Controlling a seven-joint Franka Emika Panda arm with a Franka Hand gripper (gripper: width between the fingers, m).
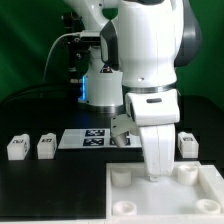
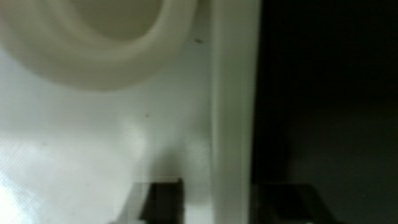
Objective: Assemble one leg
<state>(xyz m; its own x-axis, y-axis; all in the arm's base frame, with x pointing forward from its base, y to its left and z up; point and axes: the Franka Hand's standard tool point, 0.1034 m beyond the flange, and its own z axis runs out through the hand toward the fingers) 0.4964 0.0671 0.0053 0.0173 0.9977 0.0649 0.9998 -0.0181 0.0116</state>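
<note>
My gripper [image 1: 155, 172] hangs straight down over the far edge of the wide white tray [image 1: 200, 195] with round corner sockets. In the wrist view its two dark fingers [image 2: 164, 202] straddle the tray's rim [image 2: 231, 120], one over the tray's face and one outside it. A narrow gap shows beside the inner finger, so the jaws look open and hold nothing. One round socket [image 2: 107, 40] shows close by. Three small white legs lie on the black table: two at the exterior view's left [image 1: 16, 148] [image 1: 46, 147] and one at its right [image 1: 186, 143].
The marker board [image 1: 92, 138] lies flat on the table behind the tray, left of the gripper. A lit blue-white device [image 1: 100, 88] and cables stand at the back. The arm's large white body hides the table behind it.
</note>
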